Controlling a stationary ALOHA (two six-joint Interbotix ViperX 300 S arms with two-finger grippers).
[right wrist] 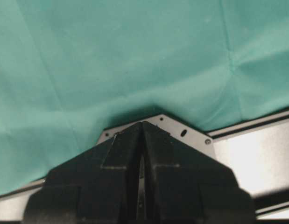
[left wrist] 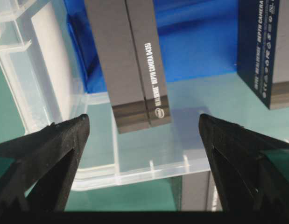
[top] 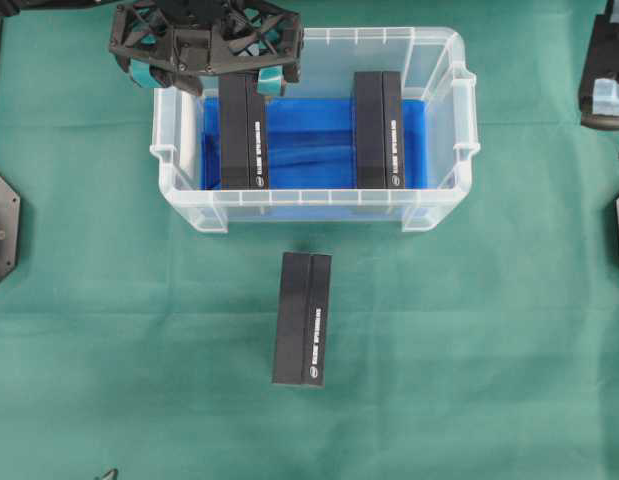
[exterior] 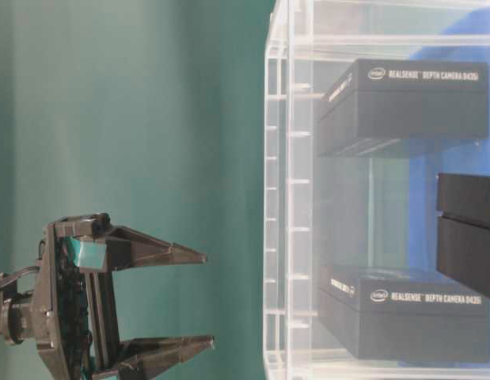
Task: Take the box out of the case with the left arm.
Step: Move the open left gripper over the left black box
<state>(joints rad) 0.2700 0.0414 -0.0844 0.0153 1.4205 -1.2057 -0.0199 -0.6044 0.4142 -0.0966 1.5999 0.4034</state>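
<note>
Three black boxes are present. Two lie in the case [top: 429,205]: the left box [top: 242,130] and the right box [top: 378,128]. The third box [top: 302,318] lies on the green cloth [top: 109,330], at 6 o'clock from the case. The left gripper [top: 207,78] hangs at the case's 11 o'clock corner, jaws wide apart and empty. Only the right wrist view shows the right gripper [right wrist: 142,161], jaws together. Every view but the right wrist view shows the box lettering.
</note>
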